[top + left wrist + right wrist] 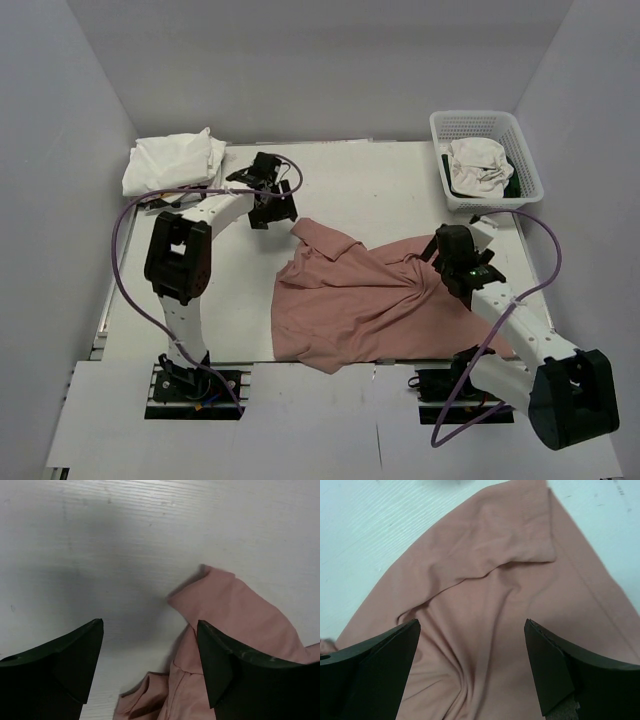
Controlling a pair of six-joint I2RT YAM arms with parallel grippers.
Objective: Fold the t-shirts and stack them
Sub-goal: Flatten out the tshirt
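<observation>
The dusty-pink t-shirt [360, 295] lies crumpled and spread in the middle of the table; no print shows. My left gripper [270, 205] is open and empty just above its far left corner; in the left wrist view [150, 650] the pink cloth [235, 610] lies between the jaws and under the right finger. My right gripper [450, 255] is open and empty over the shirt's right part; in the right wrist view [472, 665] wrinkled pink cloth [485, 605] fills the gap below the jaws. A pile of white t-shirts [172, 160] sits at the back left corner.
A white mesh basket [520, 150] stands at the back right with a bunched white cloth [478, 162] and something dark green in it. White walls enclose the table on three sides. Purple cables loop off both arms.
</observation>
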